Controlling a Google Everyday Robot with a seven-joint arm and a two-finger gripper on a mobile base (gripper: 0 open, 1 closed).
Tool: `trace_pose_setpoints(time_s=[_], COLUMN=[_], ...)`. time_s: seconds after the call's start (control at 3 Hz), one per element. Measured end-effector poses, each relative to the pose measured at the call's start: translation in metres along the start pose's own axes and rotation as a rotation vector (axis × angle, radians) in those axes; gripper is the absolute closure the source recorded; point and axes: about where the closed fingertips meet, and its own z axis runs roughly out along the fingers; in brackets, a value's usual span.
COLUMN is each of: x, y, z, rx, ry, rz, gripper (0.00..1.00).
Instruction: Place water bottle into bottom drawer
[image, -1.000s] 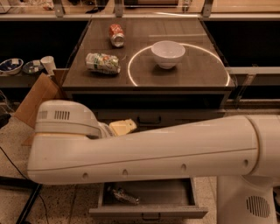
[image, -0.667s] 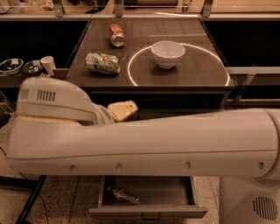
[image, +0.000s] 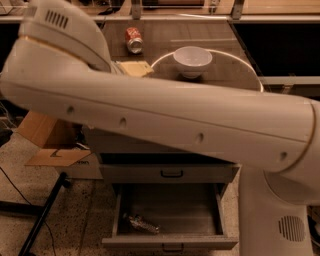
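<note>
In the camera view, the water bottle (image: 142, 223) was seen lying in the open bottom drawer (image: 170, 243), left of middle. The gripper (image: 134, 68) was glimpsed behind the arm, above the counter, and its state could not be told. Any retreat was judged best kept clear of the bowl (image: 192, 59).

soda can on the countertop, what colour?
The soda can is red, camera view. Gripper pokes out above the arm.
</note>
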Motion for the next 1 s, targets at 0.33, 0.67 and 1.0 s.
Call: trace_pose_setpoints(time_s=[0.33, 0.67, 1.0], x=[-0.053, -0.098, -0.128], y=[-0.038, -0.072, -0.107], z=[0.008, 0.017, 0.019], rx=[0.029, 0.085, 0.134], ry=[-0.045, -0.055, -0.04], rz=[-0.043, -0.069, -0.021], gripper=[0.0, 0.0, 0.0])
